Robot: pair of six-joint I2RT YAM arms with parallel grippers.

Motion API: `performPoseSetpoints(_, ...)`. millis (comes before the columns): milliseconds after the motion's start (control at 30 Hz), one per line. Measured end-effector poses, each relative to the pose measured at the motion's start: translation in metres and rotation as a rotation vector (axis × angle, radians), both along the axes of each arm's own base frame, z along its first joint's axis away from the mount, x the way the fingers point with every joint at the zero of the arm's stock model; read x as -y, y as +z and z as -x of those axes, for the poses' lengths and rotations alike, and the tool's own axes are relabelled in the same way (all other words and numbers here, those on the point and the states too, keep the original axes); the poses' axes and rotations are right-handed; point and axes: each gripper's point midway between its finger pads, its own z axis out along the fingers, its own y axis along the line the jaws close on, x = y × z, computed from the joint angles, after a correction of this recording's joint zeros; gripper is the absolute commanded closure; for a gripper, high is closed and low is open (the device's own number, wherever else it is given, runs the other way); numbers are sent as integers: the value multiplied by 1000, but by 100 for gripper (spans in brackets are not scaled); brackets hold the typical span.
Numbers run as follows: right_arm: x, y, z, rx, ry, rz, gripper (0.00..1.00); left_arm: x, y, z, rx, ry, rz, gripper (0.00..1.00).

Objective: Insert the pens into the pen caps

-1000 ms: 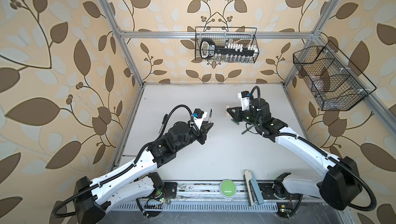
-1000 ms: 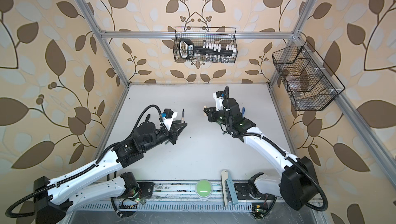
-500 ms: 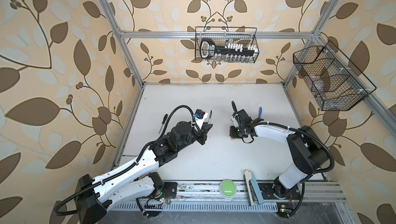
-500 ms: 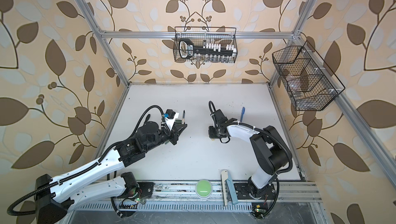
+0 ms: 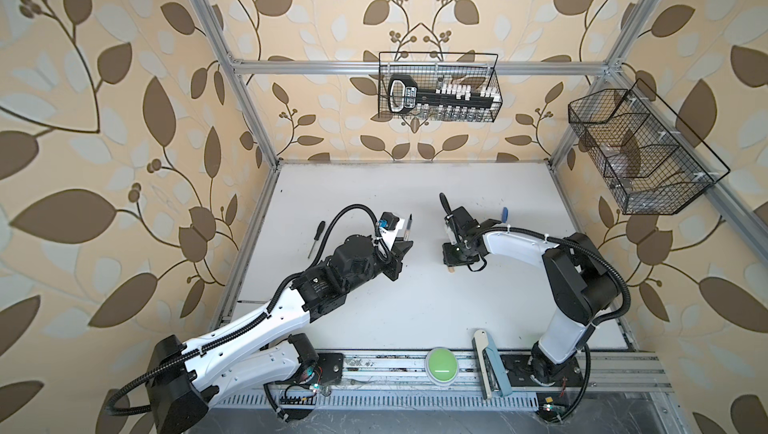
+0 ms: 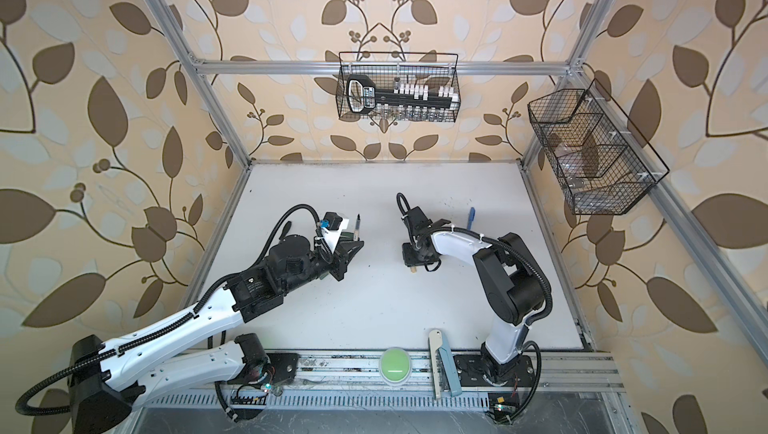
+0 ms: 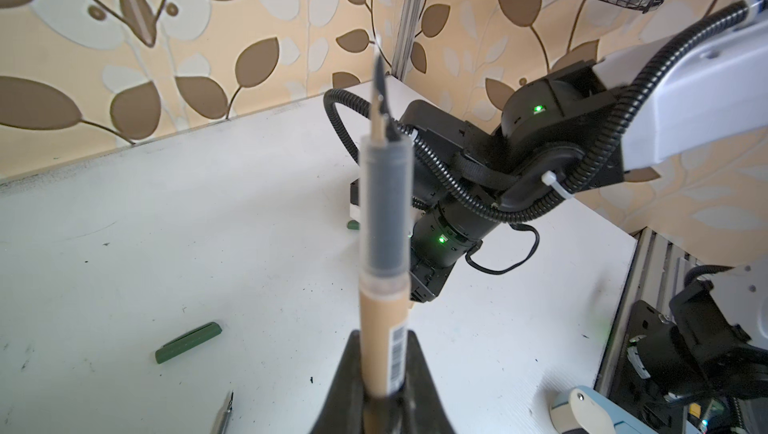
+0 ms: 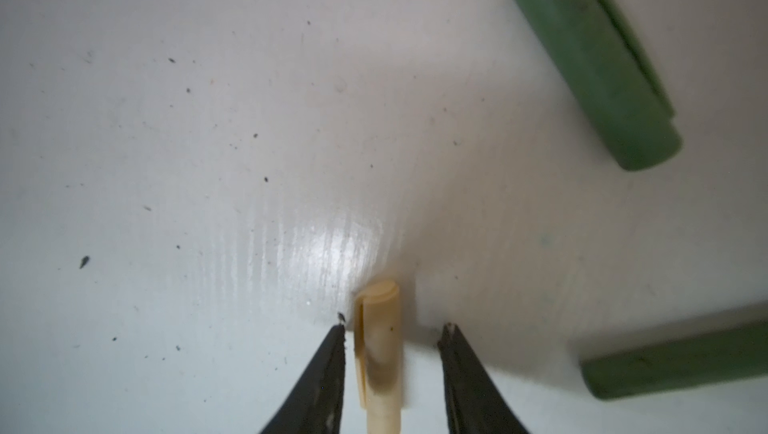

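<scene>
1. The right end effector (image 8: 394,328) has come down from mid-air to the white counter (image 5: 415,307), and its jaws have parted.
2. The short beige plastic pen cap (image 8: 380,340) lies flat near the middle of the counter, between those jaws and ungripped.
3. A dark green tube cap and a slimmer green pen lie near it.
4. The left end effector (image 7: 383,349) stays clamped on the slim beige marker pen (image 7: 384,220), which is raised with its dark tip outward.
5. Assessment: this pen is not yet capped. Whether the cap was set down or awaits pickup cannot be told.
</scene>
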Motion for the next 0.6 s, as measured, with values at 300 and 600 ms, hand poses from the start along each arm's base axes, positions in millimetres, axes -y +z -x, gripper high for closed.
performPoseSetpoints(300,-7,-4,1,-63,98,88,60,0,0,0,0,-1,-1,100)
performPoseSetpoints(600,-6,-6,2,-100,145,138,70,0,-1,0,9,-5,-11,100)
